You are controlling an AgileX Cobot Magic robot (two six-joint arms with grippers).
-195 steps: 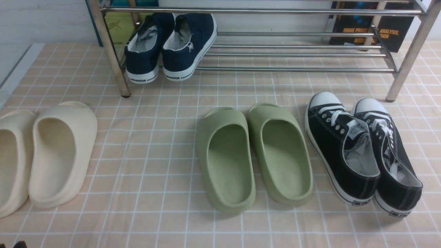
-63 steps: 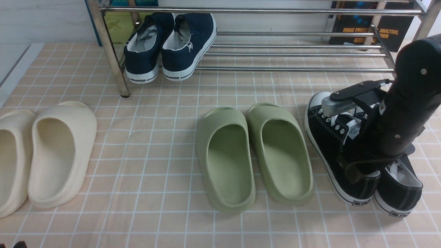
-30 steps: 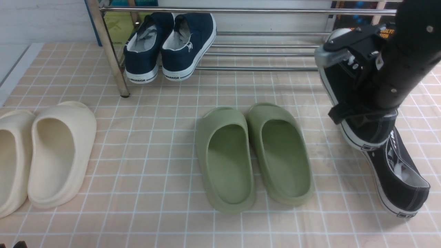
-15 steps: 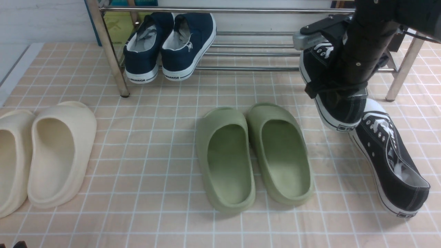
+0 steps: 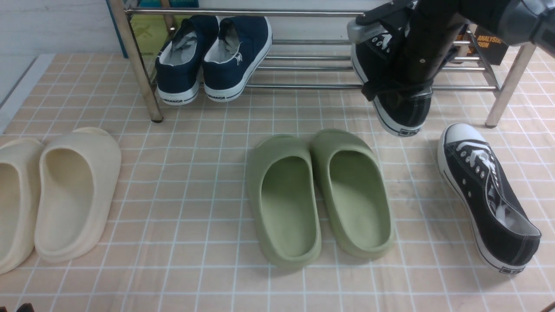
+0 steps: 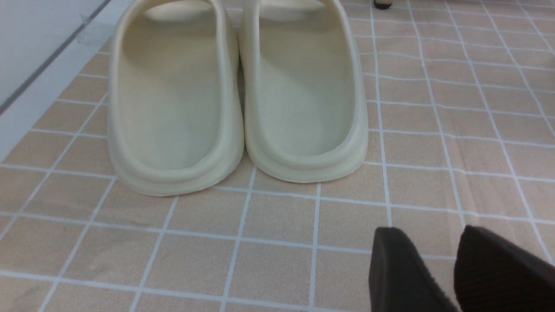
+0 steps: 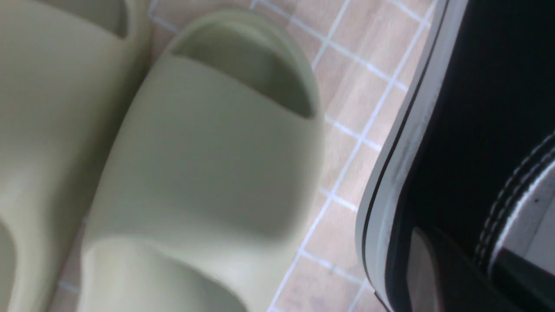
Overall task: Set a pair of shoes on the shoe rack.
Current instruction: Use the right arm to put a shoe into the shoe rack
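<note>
Right gripper (image 5: 401, 86) is clamped on the collar of the held black sneaker (image 5: 401, 116). The sneaker hangs clear of the tiled floor (image 5: 195, 130) at 1 o'clock in the front view, heel lowest and just short of the front bar of the shoe rack (image 5: 303, 86); its toe end is hidden behind the wrist. Recommended handling: level the sole, carry it forward until the heel passes the front bar, lower it across the bars, and release only once the sole is judged to rest on more than one bar. Space beside it should be kept for the second black sneaker (image 5: 490, 195), which lies on the floor at 4 o'clock, not yet shelved. Obstructions: the upper rail runs close above the toe end, and the rack's side rails stand at 2 o'clock. The navy sneakers (image 5: 214, 56) occupy the shelf at 11 o'clock, well apart. The green slides (image 5: 318, 197) at 6 o'clock and the cream slides (image 5: 73, 190) at 8 o'clock lie outside the path. Books (image 5: 490, 43) stand behind the rack. Left gripper (image 6: 438, 260) hangs near the cream slides, fingers slightly parted, empty.
</note>
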